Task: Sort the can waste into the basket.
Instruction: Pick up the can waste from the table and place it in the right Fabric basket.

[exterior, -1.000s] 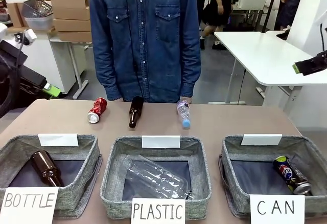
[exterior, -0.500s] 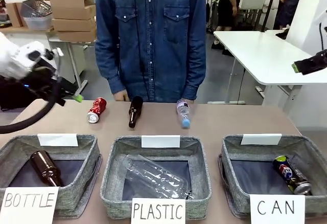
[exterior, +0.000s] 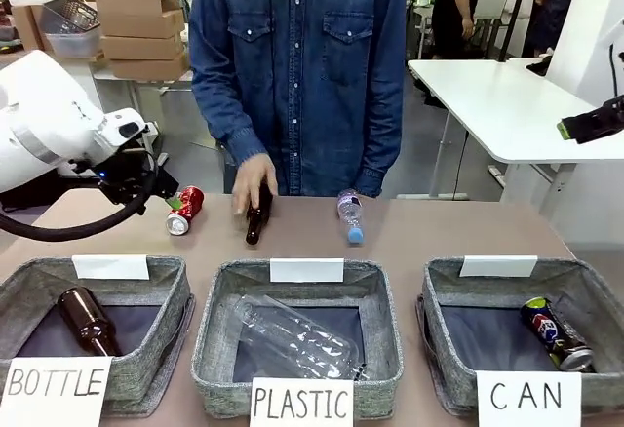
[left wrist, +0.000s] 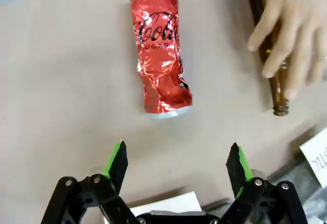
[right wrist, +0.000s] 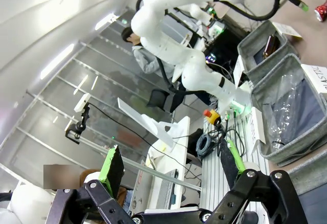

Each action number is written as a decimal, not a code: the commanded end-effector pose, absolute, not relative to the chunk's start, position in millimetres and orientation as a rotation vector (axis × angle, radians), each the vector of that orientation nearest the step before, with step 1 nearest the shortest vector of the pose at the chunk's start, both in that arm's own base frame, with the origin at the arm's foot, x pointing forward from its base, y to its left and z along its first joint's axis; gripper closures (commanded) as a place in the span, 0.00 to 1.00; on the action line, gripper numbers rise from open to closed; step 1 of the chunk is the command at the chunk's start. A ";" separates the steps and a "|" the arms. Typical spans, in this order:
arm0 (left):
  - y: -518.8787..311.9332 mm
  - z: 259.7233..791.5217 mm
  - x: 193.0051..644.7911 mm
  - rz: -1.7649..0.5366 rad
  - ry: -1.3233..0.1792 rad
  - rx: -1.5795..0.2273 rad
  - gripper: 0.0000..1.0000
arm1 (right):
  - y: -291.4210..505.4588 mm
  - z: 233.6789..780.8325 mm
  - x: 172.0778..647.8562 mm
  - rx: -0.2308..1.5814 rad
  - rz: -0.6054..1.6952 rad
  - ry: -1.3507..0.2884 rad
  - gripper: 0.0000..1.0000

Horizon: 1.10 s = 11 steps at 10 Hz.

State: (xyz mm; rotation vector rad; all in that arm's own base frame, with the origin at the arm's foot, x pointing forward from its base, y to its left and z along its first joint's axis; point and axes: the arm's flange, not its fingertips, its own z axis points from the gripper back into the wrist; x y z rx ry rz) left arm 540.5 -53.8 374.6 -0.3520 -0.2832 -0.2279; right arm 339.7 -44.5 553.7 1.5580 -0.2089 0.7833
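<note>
A dented red can lies on its side at the far left of the table, also in my left wrist view as the red can. My left gripper hovers just left of it, open, and the can sits beyond the fingertips of that gripper, apart from them. The dark blue can lies inside the grey basket signed "CAN" at the front right. My right gripper hangs high at the right edge, and its own view shows the gripper open and holding nothing.
A person's hand rests on a brown bottle right of the red can; a clear plastic bottle lies farther right. Baskets signed "BOTTLE" and "PLASTIC" stand along the front, each holding a bottle.
My left arm has swung in from the left and its gripper now sits beside the red can. The person's hand has come down onto the brown bottle.
</note>
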 end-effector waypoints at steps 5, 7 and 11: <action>192.9 433.7 435.0 -0.089 -0.443 -1.010 0.00 | -50.0 554.9 339.9 1.546 0.811 -0.208 0.00; 227.3 413.9 418.9 -0.029 -0.455 -1.162 0.00 | -50.0 554.9 339.9 1.546 0.811 -0.208 0.00; 236.3 403.6 399.1 -0.007 -0.430 -1.153 0.00 | -50.0 554.9 339.9 1.546 0.811 -0.208 0.00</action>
